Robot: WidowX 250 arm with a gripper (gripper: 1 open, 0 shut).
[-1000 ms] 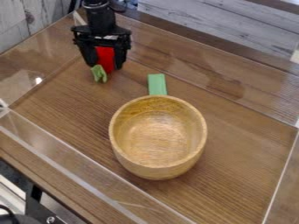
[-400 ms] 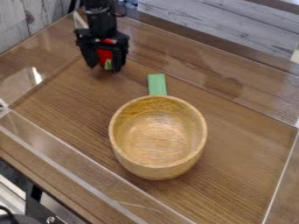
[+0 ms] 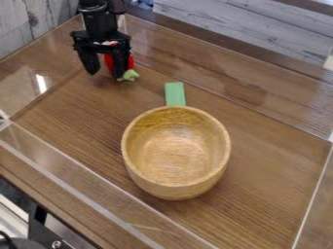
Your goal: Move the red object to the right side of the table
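Observation:
The red object (image 3: 127, 66), a small red toy fruit with a light green leafy end, lies on the table (image 3: 267, 122) at the far left. My gripper (image 3: 103, 70) stands over it, open, with the fruit between its fingers. The right finger (image 3: 117, 64) is right beside the fruit; I cannot tell whether they touch.
A wooden bowl (image 3: 176, 151) with a separate green block behind it sits in the middle, to the right and nearer than the fruit. Low clear acrylic walls (image 3: 78, 185) border the tabletop. Bare wood stretches to the right of the bowl.
The open gripper has shifted left. The red fruit, earlier between its fingers, still lies between them by the right finger, its green end turned to the right.

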